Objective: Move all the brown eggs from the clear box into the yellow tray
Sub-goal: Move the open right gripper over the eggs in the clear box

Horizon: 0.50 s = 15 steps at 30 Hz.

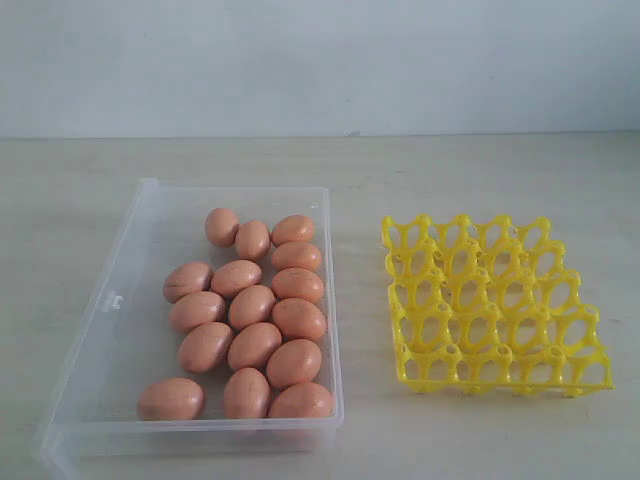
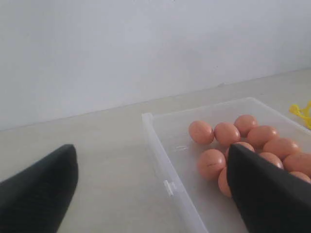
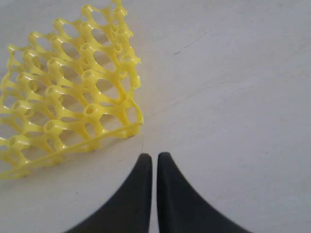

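Observation:
Several brown eggs (image 1: 254,320) lie clustered in the clear box (image 1: 110,300) on the left of the exterior view; none sit in the yellow tray (image 1: 490,302) to its right. Neither arm shows in that view. In the left wrist view my left gripper (image 2: 153,167) is open, its black fingers (image 2: 265,189) spread wide to the left of the box, with eggs (image 2: 212,164) beyond one finger. In the right wrist view my right gripper (image 3: 154,158) is shut on nothing, hovering over bare table just off a corner of the yellow tray (image 3: 73,92).
Box and tray stand side by side on a pale wooden tabletop (image 1: 480,170), with a plain white wall (image 1: 320,60) behind. A small latch tab (image 2: 168,186) sticks out from the box's rim.

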{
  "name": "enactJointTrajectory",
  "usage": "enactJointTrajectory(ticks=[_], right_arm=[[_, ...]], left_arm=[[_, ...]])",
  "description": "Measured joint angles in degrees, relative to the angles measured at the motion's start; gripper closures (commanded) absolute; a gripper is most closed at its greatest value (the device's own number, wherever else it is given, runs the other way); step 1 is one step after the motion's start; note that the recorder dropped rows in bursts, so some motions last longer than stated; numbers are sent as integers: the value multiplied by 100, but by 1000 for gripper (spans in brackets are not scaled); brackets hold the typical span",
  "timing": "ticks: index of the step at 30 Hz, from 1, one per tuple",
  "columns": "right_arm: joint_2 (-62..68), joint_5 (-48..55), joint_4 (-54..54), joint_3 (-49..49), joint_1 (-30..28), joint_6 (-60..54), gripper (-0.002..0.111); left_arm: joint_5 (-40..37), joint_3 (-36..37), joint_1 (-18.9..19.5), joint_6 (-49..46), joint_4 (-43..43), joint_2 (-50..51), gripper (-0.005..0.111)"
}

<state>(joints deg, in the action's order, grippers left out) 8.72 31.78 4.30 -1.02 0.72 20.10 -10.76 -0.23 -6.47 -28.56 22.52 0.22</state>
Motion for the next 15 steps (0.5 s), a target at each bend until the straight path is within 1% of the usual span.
enactJointTrajectory(ticks=[2, 5, 9, 12, 15], right_arm=[[0, -12, -57, 0, 0, -33, 109], [0, -421, -430, 0, 0, -55, 109], [0, -1572, -1410, 0, 0, -67, 109], [0, -2488, -1707, 0, 0, -118, 109], [0, -3272, -1784, 0, 0, -161, 109]], left_arm=[[0, 0, 0, 0, 0, 0, 29], [0, 0, 0, 0, 0, 0, 29], [0, 0, 0, 0, 0, 0, 29], [0, 0, 0, 0, 0, 0, 29], [0, 0, 0, 0, 0, 0, 29]])
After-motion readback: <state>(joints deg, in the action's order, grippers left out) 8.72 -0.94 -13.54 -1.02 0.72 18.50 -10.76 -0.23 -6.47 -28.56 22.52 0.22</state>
